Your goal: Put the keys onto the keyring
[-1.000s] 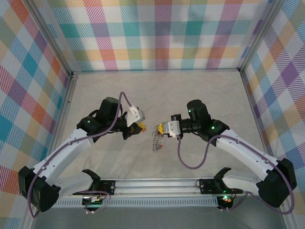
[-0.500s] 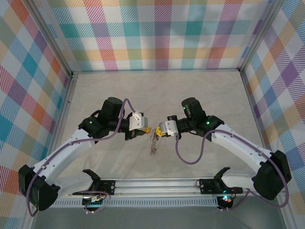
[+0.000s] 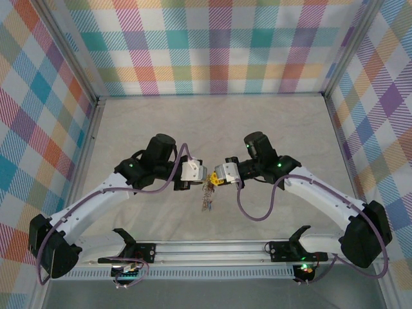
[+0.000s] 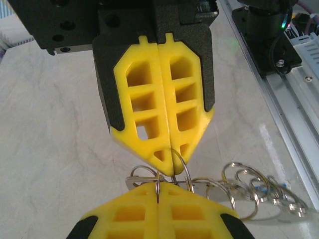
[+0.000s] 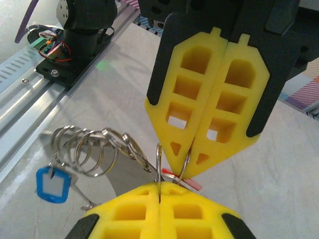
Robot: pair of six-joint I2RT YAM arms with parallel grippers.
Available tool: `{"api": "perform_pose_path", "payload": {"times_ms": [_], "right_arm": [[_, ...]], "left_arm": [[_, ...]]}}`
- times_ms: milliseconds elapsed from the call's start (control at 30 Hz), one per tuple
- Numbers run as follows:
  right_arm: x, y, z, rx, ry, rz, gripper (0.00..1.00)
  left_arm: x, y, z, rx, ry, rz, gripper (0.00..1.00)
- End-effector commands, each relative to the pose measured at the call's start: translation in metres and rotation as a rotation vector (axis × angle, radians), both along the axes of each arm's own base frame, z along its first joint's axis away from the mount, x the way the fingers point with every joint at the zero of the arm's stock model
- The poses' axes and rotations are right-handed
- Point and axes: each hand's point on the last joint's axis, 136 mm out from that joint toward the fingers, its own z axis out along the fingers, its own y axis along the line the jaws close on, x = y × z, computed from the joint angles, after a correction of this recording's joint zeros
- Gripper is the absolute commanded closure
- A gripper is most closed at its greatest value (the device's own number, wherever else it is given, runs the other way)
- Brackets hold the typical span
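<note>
The rail [image 3: 212,248] runs along the near edge of the table [image 3: 257,129], well short of the keyring [image 3: 207,195]. The keyring is a pale chain of thin wire rings at the middle of the table. From the top camera it trails from its far end, where the arms meet, back toward the rail. Whether its near end rests on the table or hangs just above it cannot be told.

In the right wrist view, the blue key [image 5: 52,184] dangles at the near, loose end of the keyring, with the coiled rings between it and the pinched end. At the pinched end a red key head [image 5: 192,185] shows as a sliver against the yellow tips.

The left gripper [image 3: 200,175] comes in from the left of the keyring's far end. Its jaws are pressed together on a wire ring that runs into the seam between them. The right gripper [image 3: 214,179] comes in from the right, tip to tip with the other. Its jaws are likewise pressed together, pinching a neighbouring ring.

Well beyond the keyring stands the plaid wall [image 3: 212,45].
</note>
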Motion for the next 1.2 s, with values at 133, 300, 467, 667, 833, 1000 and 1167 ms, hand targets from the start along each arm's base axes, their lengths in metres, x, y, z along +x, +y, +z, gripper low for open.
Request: {"api": "perform_pose_path", "payload": {"times_ms": [133,300,467,667,833,1000,1167], "right_arm": [[0.002,0.004,0.027,0.085,0.071,0.023,1.00],[0.007,0.001,0.033,0.110,0.100,0.007,1.00],[0.009,-0.001,0.033,0.113,0.136,0.001,1.00],[0.004,0.000,0.034,0.116,0.179,0.029,1.00],[-0.001,0.001,0.037,0.123,0.206,0.064,1.00],[-0.002,0.001,0.036,0.111,0.230,0.076,1.00],[-0.005,0.002,0.035,0.105,0.265,0.100,1.00]], "left_arm": [[-0.007,-0.003,0.007,-0.044,-0.127,-0.062,1.00],[-0.020,0.003,0.004,-0.002,-0.129,-0.132,1.00],[-0.021,0.005,0.009,-0.021,-0.162,-0.123,1.00],[-0.017,0.005,0.018,-0.038,-0.213,-0.109,1.00],[-0.017,0.004,0.018,-0.025,-0.218,-0.126,1.00],[-0.017,0.001,0.019,-0.030,-0.219,-0.137,1.00],[-0.016,-0.001,0.023,-0.052,-0.212,-0.126,1.00]]}}
